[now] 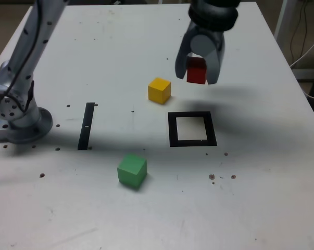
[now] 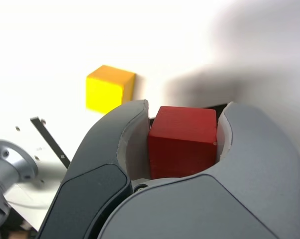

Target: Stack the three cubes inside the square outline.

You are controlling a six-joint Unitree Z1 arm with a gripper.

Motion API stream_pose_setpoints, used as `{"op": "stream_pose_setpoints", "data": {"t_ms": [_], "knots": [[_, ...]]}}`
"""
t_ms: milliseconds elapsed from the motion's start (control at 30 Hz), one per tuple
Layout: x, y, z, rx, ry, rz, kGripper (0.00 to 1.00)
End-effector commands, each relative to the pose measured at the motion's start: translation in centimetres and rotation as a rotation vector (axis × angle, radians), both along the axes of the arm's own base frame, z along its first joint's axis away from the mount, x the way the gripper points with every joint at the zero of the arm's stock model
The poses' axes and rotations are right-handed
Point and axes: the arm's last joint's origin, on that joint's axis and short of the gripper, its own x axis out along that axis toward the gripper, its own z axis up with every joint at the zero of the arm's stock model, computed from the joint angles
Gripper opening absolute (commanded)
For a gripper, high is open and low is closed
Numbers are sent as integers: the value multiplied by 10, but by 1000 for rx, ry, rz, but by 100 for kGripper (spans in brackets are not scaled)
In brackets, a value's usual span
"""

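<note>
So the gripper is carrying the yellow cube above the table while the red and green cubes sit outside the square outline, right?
Not quite: the colours are swapped. The gripper is carrying the red cube, as the wrist view shows plainly, while the yellow cube and the green cube sit outside the square outline.

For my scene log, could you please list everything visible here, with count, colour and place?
Small matte red cube: one, red, clamped in the gripper, lifted above the table beyond the outline.
Small matte yellow cube: one, yellow, on the table, toward the exterior view's left of the red cube.
Small matte green cube: one, green, near front.
Flat black square outline: one, black, pale centre, empty.
Narrow black strip: one, black, exterior view's left.
White table: one, speckled.
Arm base: one, grey.
Gripper: one, grey, shut on the red cube.
</note>
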Motion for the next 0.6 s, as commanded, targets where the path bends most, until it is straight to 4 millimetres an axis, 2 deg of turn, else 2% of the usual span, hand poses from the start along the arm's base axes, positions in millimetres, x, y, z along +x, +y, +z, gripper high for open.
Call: {"op": "stream_pose_setpoints", "data": {"t_ms": [0,333,567], "knots": [[-6,-3,2,-7,-4,30,38],[-16,-20,-7,-59,-30,154,38],[-17,-37,-16,-75,-32,167,38]]}}
